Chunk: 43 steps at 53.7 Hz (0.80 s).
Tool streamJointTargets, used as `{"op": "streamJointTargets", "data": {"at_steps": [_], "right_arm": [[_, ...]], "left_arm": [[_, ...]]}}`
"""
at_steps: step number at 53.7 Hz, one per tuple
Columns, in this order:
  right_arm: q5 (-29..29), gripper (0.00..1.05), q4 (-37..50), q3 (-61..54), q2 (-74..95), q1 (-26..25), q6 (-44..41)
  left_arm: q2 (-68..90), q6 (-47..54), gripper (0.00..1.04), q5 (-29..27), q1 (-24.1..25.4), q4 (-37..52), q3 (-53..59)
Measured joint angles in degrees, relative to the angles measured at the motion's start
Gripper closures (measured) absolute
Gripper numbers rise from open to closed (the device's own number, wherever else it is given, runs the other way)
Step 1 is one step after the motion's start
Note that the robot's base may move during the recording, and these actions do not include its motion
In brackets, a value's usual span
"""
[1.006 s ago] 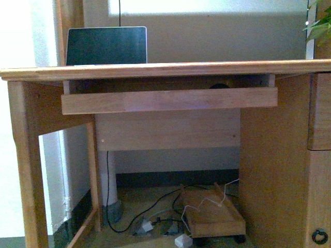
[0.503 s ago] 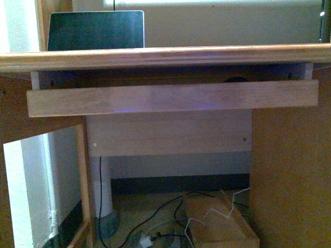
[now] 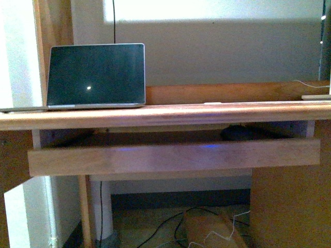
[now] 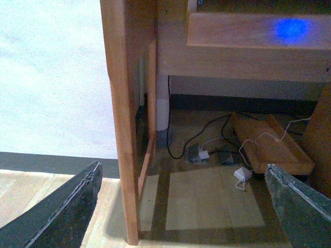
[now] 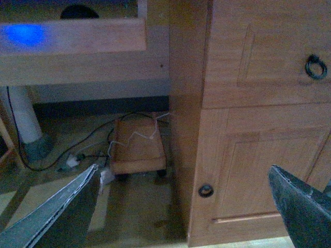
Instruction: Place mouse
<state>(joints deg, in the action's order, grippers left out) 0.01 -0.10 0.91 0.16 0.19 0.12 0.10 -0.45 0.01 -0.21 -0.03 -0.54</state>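
Viewpoint change: the front view now stands higher than one second ago. The desk top [image 3: 165, 114] was then seen edge-on. Its surface now shows, and the laptop [image 3: 95, 75] on it appears in full.

Tray change: the front board of the pull-out tray [image 3: 176, 156] sits lower in the picture than before. A blue light spot [image 3: 207, 146] falls on it.

Mouse position: the mouse [image 3: 239, 133] lies in the tray, under the desk top and behind the front board, toward the robot's right. It holds the same place in the tray as in both earlier front pictures.

Meaning for the task: judged from this, the robot has raised its view of the desk and no grasp has begun. Both the pick and the placing remain to be done.

Left gripper [image 4: 182, 170]: fingers spread wide, nothing between them. It faces the floor below the tray. The mouse does not show in the left wrist view.

Right gripper [image 5: 183, 169]: fingers spread wide, nothing between them. It faces the cabinet door [image 5: 258, 155] and the floor beside it.

Mouse relative to the grippers: in the right wrist view the mouse [image 5: 79, 11] shows as a dark dome behind the tray board, well apart from the fingers and not between them. The right gripper is the nearer of the two.

Arms in the front view: neither shows.
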Motion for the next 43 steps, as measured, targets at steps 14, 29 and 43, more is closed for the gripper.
{"op": "streamJointTargets", "data": {"at_steps": [14,29,43], "right_arm": [[0.0,0.07,0.0,0.0,0.0,0.0,0.04],[-0.02,0.07,0.0,0.0,0.0,0.0,0.04],[-0.02,0.07,0.0,0.0,0.0,0.0,0.04]], "left_arm": [[0.0,0.0,0.08,-0.02,0.0,0.0,0.0],[16.06,-2.34,0.08,22.75,9.6,1.42,-2.58],[64.98,27.82,0.08,28.13,19.32,38.34,-13.92]]}}
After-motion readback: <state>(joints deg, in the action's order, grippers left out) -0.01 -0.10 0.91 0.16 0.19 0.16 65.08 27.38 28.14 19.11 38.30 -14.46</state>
